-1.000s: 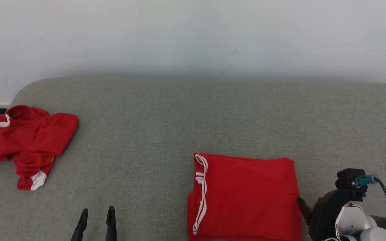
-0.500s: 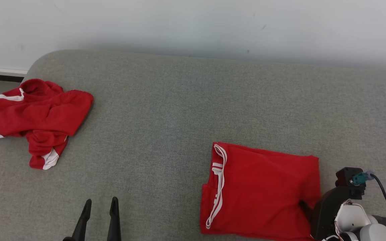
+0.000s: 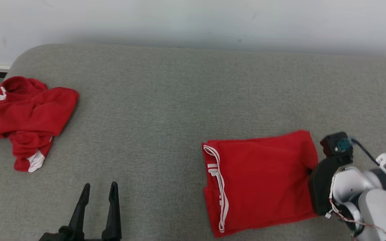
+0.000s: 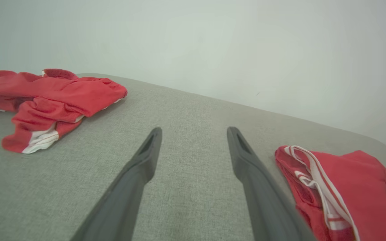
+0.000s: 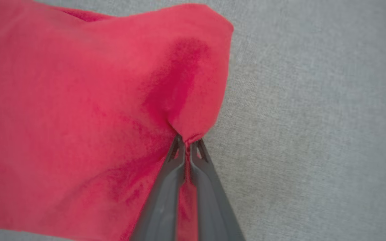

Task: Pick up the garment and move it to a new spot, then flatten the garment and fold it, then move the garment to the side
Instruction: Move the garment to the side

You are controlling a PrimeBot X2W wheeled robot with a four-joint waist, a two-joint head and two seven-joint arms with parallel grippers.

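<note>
Our right gripper [image 5: 187, 143] is clamped on the right edge of the folded red fabric garment [image 3: 260, 180] (we judge it soft, light, floppy); our left gripper [image 3: 100, 184] stands apart.

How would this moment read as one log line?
step: move aside | right claw: shut on folded garment, right edge | left claw: open, empty | crumpled garment: far left | surface: grey cushion
</note>
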